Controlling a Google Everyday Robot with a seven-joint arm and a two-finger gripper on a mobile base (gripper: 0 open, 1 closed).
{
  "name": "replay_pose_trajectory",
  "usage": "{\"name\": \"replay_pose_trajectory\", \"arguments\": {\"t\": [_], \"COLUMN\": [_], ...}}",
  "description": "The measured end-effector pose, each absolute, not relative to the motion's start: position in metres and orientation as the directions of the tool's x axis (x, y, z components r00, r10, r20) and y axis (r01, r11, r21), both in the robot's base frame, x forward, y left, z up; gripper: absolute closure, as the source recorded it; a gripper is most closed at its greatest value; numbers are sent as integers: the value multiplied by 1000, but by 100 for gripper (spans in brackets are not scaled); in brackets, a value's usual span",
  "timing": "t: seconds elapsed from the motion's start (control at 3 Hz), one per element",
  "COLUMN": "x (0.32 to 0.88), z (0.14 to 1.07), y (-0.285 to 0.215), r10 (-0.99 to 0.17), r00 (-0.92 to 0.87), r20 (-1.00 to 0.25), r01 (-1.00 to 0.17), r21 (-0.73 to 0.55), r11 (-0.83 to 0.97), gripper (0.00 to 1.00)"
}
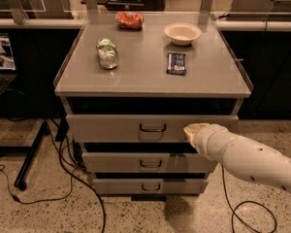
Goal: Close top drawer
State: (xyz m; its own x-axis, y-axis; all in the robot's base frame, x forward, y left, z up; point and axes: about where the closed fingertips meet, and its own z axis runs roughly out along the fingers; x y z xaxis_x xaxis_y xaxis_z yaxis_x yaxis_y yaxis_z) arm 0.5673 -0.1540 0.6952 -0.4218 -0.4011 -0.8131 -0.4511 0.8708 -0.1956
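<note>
The top drawer is a wide grey metal drawer with a small dark wire pull handle in the middle of its front panel. It sticks out only slightly from the cabinet, with a dark gap above it. My gripper is at the end of the white arm coming in from the lower right. It presses against the drawer's front panel, to the right of the handle.
Two narrower grey drawers sit below. On the cabinet top lie a can on its side, a red packet, a white bowl and a dark blue packet. Cables and a stand leg are on the floor at left.
</note>
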Motion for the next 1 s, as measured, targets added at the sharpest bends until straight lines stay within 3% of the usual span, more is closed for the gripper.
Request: {"name": "replay_pose_trajectory", "arguments": {"t": [0.33,1.0], "x": [563,563], "z": [694,694], "y": [-157,-157], "r10": [-401,-401], "r00": [-432,-432], "r20": [-808,-808], "r01": [-453,-453], "r21": [-190,-190], "r11": [871,871], "gripper": [82,36]}}
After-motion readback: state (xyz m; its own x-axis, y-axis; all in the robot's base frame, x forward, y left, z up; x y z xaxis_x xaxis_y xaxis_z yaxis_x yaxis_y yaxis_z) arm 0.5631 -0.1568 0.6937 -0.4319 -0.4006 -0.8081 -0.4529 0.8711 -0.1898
